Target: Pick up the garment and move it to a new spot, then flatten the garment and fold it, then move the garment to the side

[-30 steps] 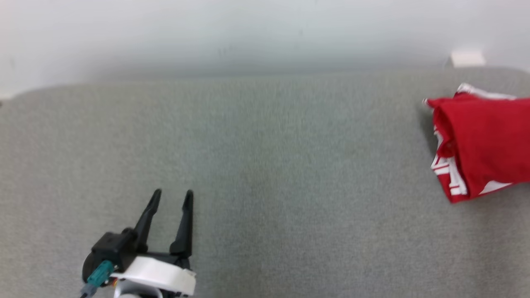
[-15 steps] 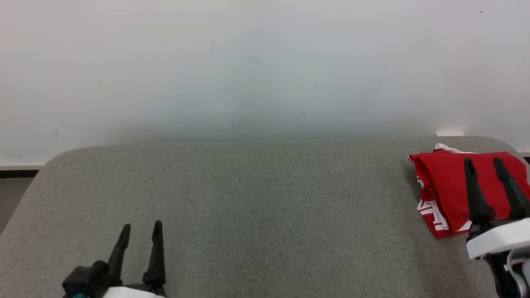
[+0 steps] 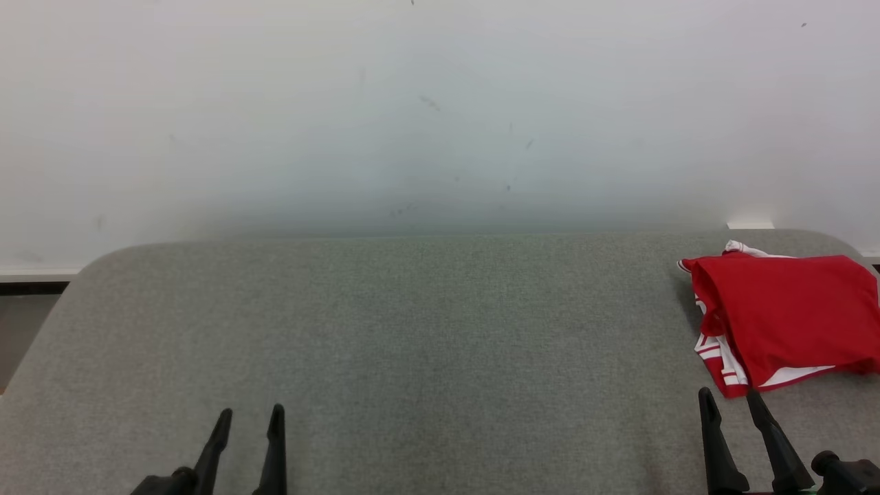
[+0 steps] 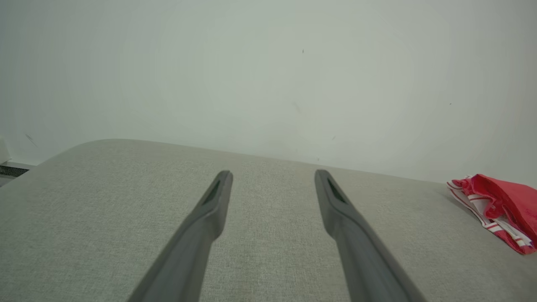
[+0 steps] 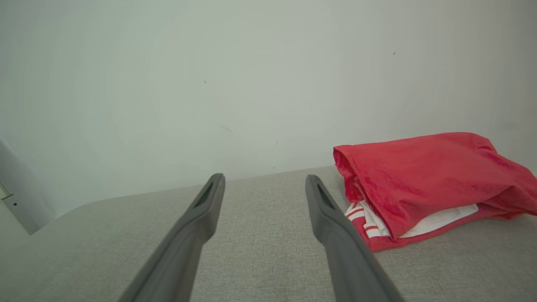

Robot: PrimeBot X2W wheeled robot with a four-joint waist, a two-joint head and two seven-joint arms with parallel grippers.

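The garment (image 3: 784, 316) is a folded red piece with white stripes, lying at the far right of the grey padded surface (image 3: 412, 330). It also lies at the right edge of the left wrist view (image 4: 499, 207) and right of the fingers in the right wrist view (image 5: 423, 180). My right gripper (image 3: 730, 399) stands open just in front of the garment's near edge, touching nothing. At the lower left my left gripper (image 3: 251, 414) is open too, with only bare surface between its fingers.
A pale wall (image 3: 412, 117) rises right behind the surface. The surface has rounded far corners, and a strip of floor (image 3: 20, 316) shows past its left edge. A small white object (image 3: 749, 224) sits against the wall behind the garment.
The head camera tilted up, bringing the wall into view. My right gripper, over the garment half a second ago, has drawn back to the bottom edge; the left has moved back a little too.
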